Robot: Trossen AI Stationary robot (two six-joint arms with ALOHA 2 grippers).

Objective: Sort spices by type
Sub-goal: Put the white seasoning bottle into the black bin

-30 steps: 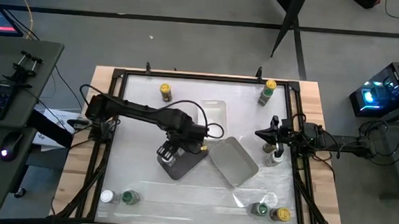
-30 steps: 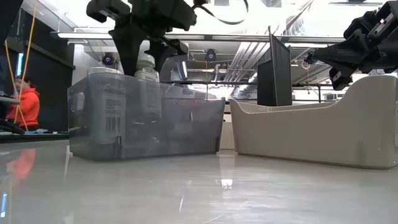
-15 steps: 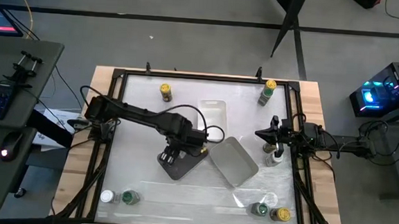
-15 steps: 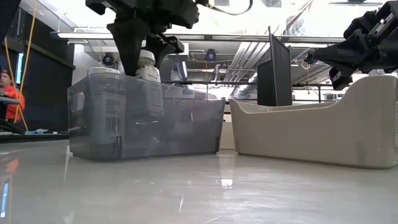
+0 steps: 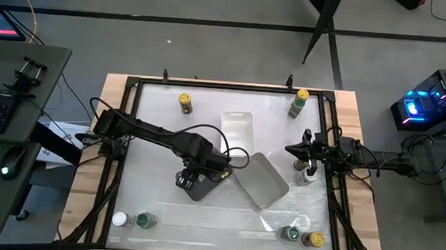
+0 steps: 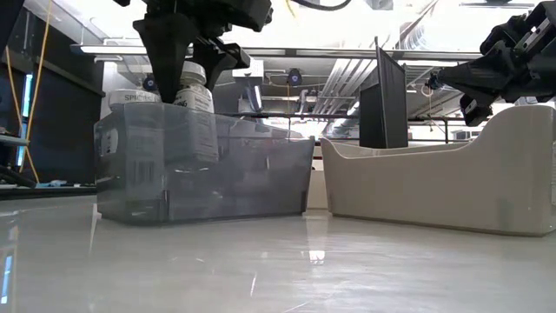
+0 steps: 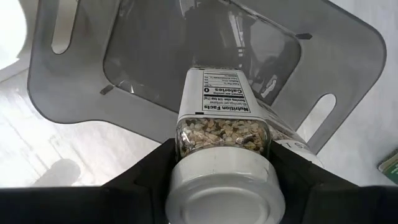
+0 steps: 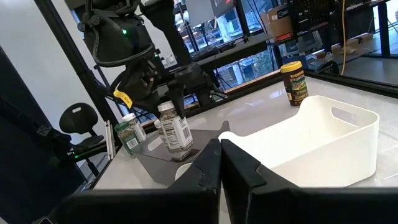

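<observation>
Left wrist view is showing our left gripper (image 7: 221, 186) clamping a white-lidded spice jar (image 7: 221, 134) just under its lid, fingers partly open around the neck, the jar hanging tilted over the grey tray (image 7: 348, 68). We are judging the jar to be light and rigid, with a smooth clear wall that could slip, so the neck below the lid is looking like the surest place to hold.

Nearest us on the table, we are seeing loose jars at the near left (image 5: 145, 220) and the near right (image 5: 290, 234). Mid-table, the held jar is sitting half inside the grey tray, beside another jar (image 6: 130, 98) standing there. To the right, our right gripper (image 5: 293, 151) is waiting shut and empty at the table's right edge. Farther off we are seeing the white tray (image 5: 237, 130), then two yellow-lidded jars at the far left (image 5: 185, 102) and far right (image 5: 299, 101).
</observation>
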